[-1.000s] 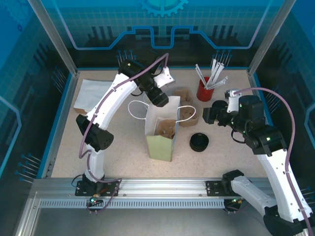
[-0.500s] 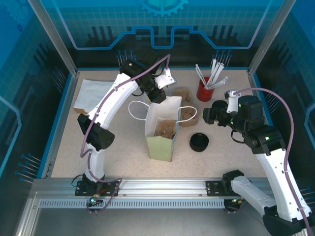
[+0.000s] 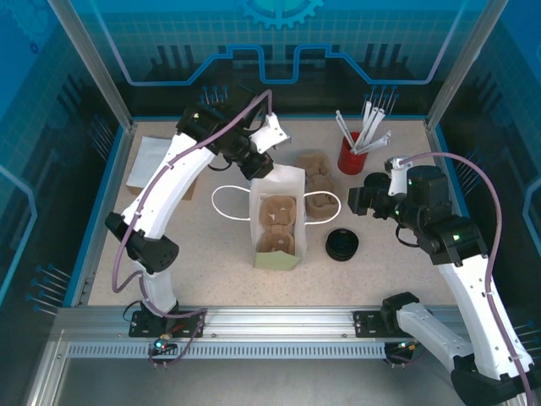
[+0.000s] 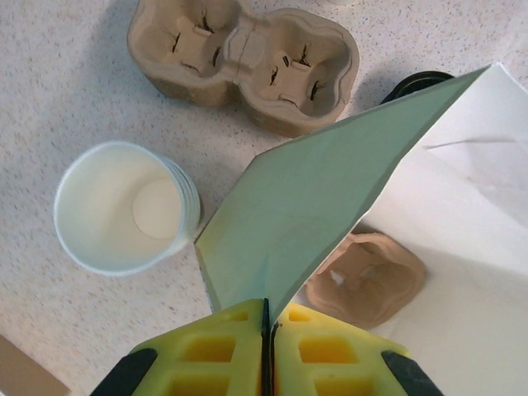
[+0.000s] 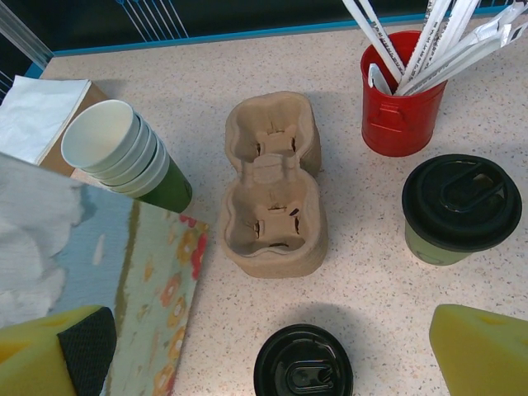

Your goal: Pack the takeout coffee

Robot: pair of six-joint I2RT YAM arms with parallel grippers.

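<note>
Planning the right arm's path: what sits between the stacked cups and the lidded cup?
The pulp carrier, between the stacked cups and the lidded cup, in the right wrist view.

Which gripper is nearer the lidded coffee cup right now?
Right. The right gripper hovers open well above the lidded coffee cup. The left gripper is farther off, shut on the paper bag at its edge, past the cup carrier.
</note>
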